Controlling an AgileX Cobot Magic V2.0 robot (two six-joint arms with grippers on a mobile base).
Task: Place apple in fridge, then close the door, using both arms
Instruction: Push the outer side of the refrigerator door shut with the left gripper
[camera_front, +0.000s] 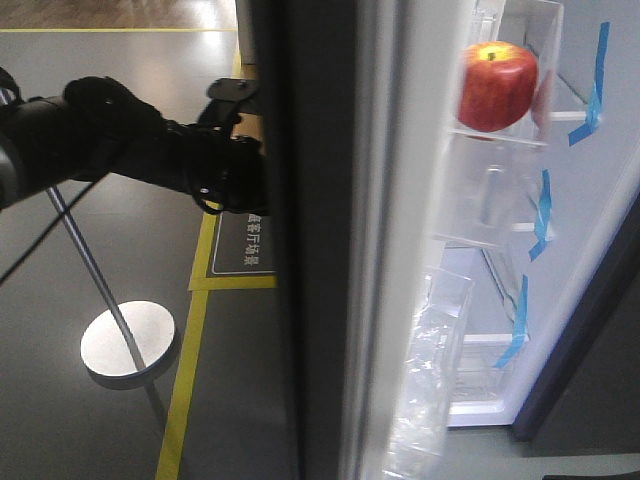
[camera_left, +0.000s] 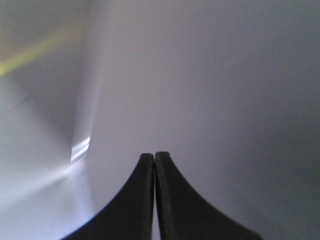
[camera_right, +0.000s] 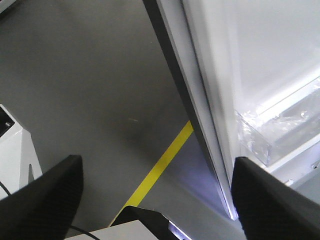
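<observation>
We see the fridge (camera_front: 585, 180) standing open, its white inside lit, with clear shelves and strips of blue tape (camera_front: 543, 215) down the right wall. The door (camera_front: 310, 300) is swung out so that the front camera meets it nearly edge-on: flat dark grey outside to the left, white inner face to the right. From the right wrist camera a clear bin (camera_right: 280, 125) shows on that inner face.

The left arm (camera_front: 90, 135) reaches in from the left, high against the door's grey outer side. The left end effector (camera_left: 154, 157) has its two black fingers pressed together with nothing between them, pointed at a plain grey surface. It seems to be at the door, though we cannot tell whether it touches.

The right end effector (camera_right: 156, 165) is spread wide and empty above the grey floor (camera_right: 90, 90) and a yellow line (camera_right: 172, 150), near the door's lower edge.

The apple (camera_front: 497, 85) rests on a clear shelf (camera_front: 500, 135) high inside the fridge, apart from both end effectors.
</observation>
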